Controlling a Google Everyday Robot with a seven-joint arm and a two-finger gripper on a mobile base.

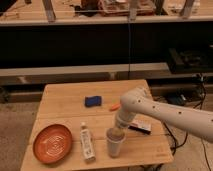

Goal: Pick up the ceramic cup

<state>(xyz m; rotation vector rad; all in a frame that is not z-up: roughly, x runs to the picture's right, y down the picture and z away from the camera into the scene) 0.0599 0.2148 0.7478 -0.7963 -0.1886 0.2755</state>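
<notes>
The ceramic cup [115, 143] stands upright near the front edge of the wooden bench [65, 107], right of the white bottle [87, 141] that lies flat beside the orange plate [52, 144]. The white arm [170, 113] reaches in from the right and bends down so that the hand [117, 131] sits at the cup's rim, though I cannot tell how it is set. A blue sponge [93, 101] and a small orange item [114, 106] lie farther back, and a dark flat object [141, 127] rests behind the arm.
</notes>
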